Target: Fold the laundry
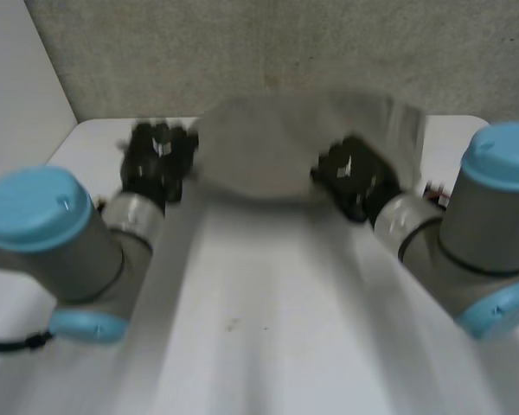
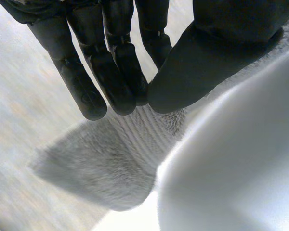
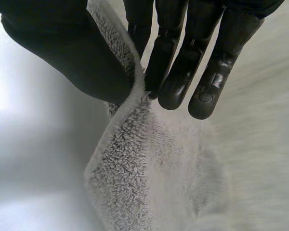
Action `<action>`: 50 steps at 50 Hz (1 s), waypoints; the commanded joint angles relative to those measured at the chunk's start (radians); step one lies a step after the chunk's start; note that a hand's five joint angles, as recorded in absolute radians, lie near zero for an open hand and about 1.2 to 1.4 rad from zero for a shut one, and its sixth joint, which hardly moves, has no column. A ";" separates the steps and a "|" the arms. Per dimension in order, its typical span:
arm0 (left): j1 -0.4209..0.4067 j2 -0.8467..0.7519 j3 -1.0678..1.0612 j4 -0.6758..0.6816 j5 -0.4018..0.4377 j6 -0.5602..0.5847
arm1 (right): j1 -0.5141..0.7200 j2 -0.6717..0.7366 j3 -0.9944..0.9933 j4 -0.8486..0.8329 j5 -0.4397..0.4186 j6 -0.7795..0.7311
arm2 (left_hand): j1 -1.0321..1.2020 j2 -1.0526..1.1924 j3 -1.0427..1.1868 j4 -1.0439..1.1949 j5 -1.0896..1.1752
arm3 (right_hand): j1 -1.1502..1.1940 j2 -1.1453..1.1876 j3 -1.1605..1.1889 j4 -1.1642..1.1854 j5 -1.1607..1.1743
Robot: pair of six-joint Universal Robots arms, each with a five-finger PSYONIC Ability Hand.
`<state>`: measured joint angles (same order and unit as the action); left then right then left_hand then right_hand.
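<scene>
place: lab bench | signs: bare white table [image 1: 268,346]; grey speckled partition [image 1: 268,52] behind

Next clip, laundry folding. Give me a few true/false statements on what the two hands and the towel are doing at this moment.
1. The left hand pinches the towel between its thumb and fingers. True.
2. The right hand is open and clear of the towel. False: its thumb and fingers pinch the towel's edge.
3. The towel stretches from one hand to the other. True.
4. The towel lies folded in a neat square in the middle of the table. False: it is held spread out between the two hands at the far part of the table.
5. The towel is bright red. False: it is light grey.
</scene>
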<state>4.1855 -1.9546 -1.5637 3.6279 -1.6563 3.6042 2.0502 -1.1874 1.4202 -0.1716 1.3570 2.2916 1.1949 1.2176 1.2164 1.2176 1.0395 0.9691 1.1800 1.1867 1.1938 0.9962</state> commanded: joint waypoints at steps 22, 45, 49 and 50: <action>-0.076 0.039 -0.211 -0.207 0.021 -0.010 | -0.013 0.015 0.279 0.106 -0.030 0.060 | -0.835 -0.857 -0.856 -0.857 -0.854 | 0.427 0.216 0.210 0.202 0.226; 0.153 0.020 -0.094 -0.423 0.429 0.134 | -0.011 0.034 0.276 0.095 -0.029 0.109 | -0.782 -0.804 -0.803 -0.804 -0.801 | 0.427 0.216 0.210 0.202 0.226; 0.154 0.023 -0.122 -0.463 0.428 0.114 | -0.010 0.029 0.253 0.101 -0.019 0.253 | -0.764 -0.787 -0.786 -0.787 -0.783 | 0.427 0.216 0.210 0.202 0.226; 0.154 0.028 -0.139 -0.463 0.426 0.090 | -0.010 0.029 0.253 0.101 -0.019 0.253 | -0.755 -0.778 -0.777 -0.778 -0.775 | 0.427 0.216 0.210 0.202 0.226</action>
<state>4.3314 -1.9335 -1.6532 3.2297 -1.2185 3.7250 2.0406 -1.1544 1.6933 -0.0752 1.3293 2.4186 0.3595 0.3606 0.3611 0.3614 0.1862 0.9691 1.1800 1.1867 1.1938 0.9974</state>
